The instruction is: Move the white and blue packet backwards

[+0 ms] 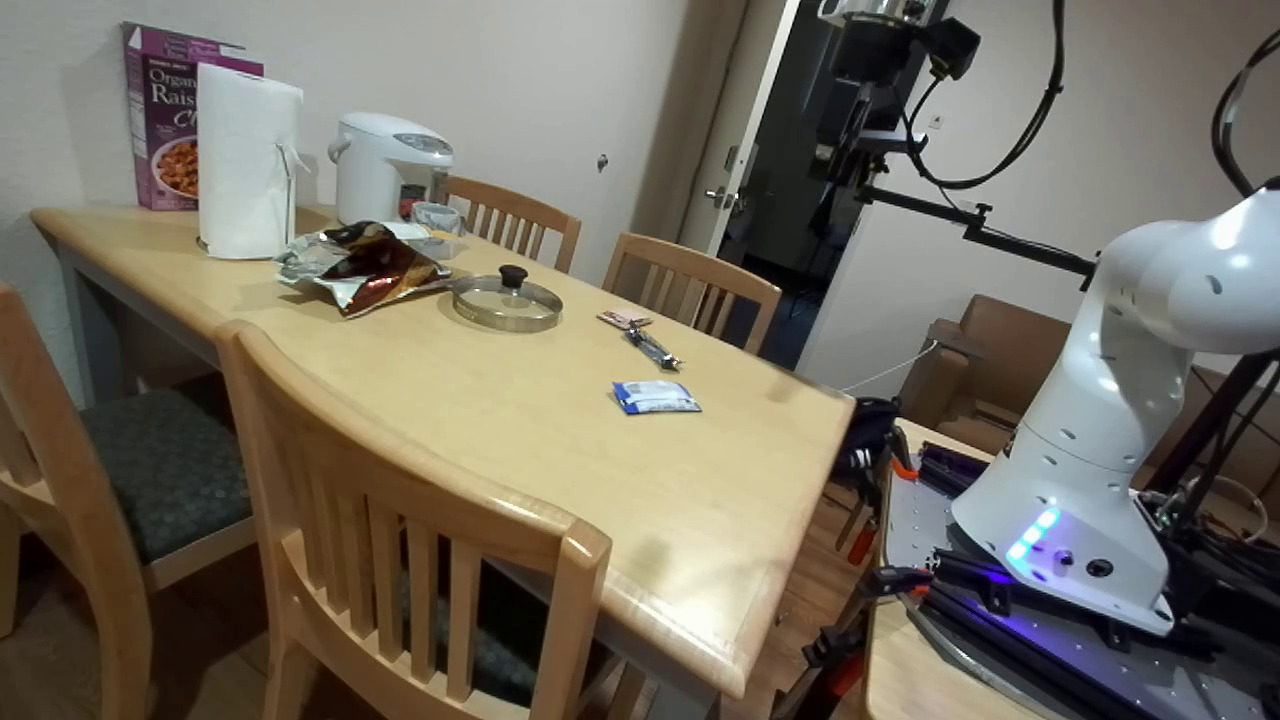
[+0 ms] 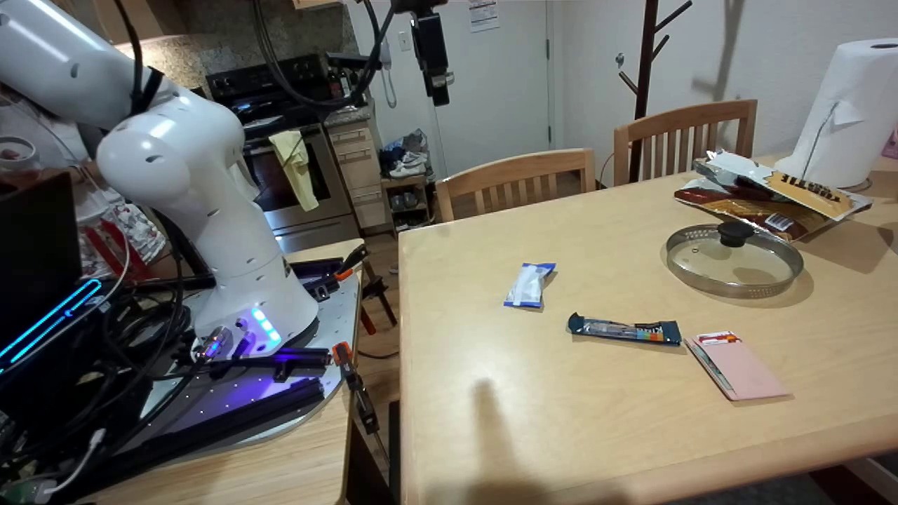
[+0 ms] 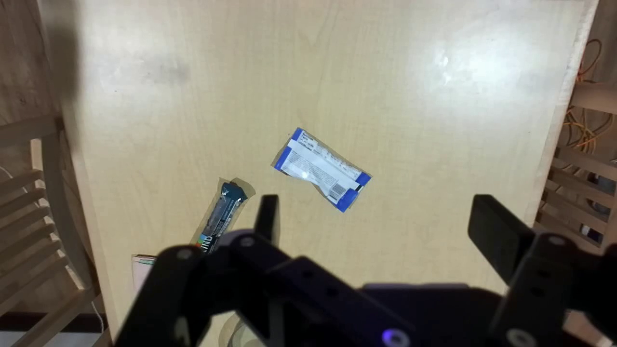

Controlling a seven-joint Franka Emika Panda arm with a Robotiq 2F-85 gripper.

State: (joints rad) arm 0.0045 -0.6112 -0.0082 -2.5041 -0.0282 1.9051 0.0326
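The white and blue packet (image 1: 657, 397) lies flat on the wooden table (image 1: 560, 460). It also shows on the table in an exterior view (image 2: 530, 285) and near the middle of the wrist view (image 3: 322, 169), set at a slant. My gripper (image 3: 373, 207) is open with its two black fingers wide apart and nothing between them. It hangs high above the table, pointing down, at the top of both exterior views, where it shows as a dark shape (image 2: 433, 77). The packet is well below the fingertips and untouched.
A dark snack bar (image 2: 624, 331) and a pink card holder (image 2: 740, 372) lie near the packet. Farther along are a glass lid (image 2: 733, 270), a crumpled brown-red wrapper (image 1: 375, 265), a paper towel roll (image 1: 248, 165), a white jug (image 1: 375, 175) and a purple box (image 1: 165, 120). Chairs (image 1: 420, 480) surround the table.
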